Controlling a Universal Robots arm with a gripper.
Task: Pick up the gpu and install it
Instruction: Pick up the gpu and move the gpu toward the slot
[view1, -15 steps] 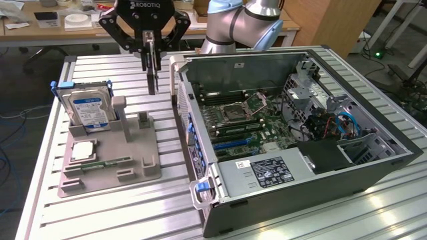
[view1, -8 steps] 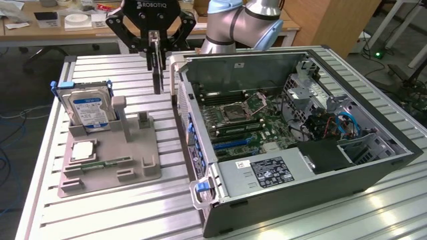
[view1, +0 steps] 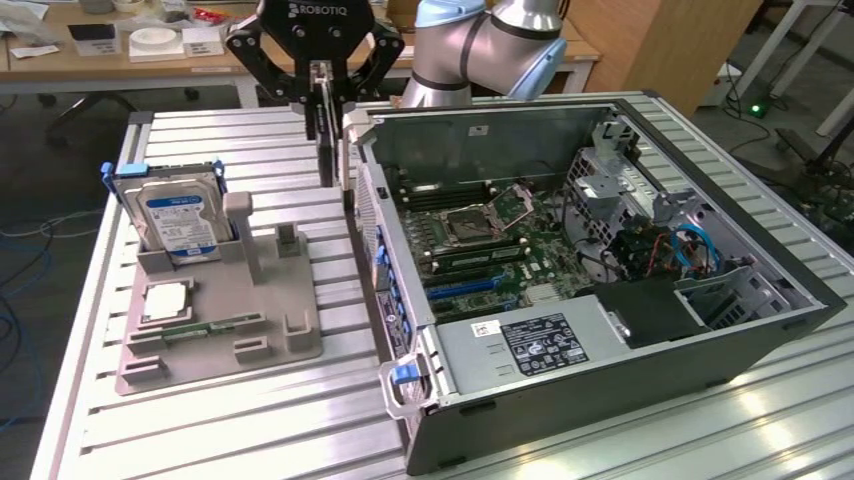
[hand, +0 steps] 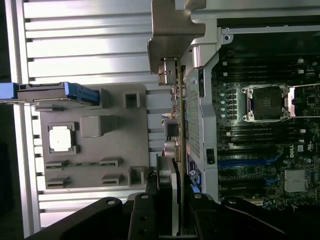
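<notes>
As far as the exterior view goes, the gripper (view1: 320, 72) is clamped on the top edge of the gpu (view1: 326, 140). The card hangs straight down, edge-on to the camera. It's sitting just outside the open computer case (view1: 747, 330), near the back corner, between the case wall and the grey holder (view1: 267, 300). The hard drive (view1: 180, 220) stands upright in that holder, with a memory stick (view1: 214, 327) standing on its long edge nearer the front. The motherboard (view1: 494, 240) is in plain sight inside the case, and everything's on a slatted metal table (view1: 240, 420).

Wrist view now: you're looking down the length of the gpu (hand: 181, 115) from the gripper (hand: 172, 210), both fingers pinched on the card. Its silver bracket (hand: 175, 35) is at the far end. The card runs right alongside the case wall (hand: 200, 125), with the holder (hand: 95, 150) on its other side. Can't tell if it's touching the wall.
</notes>
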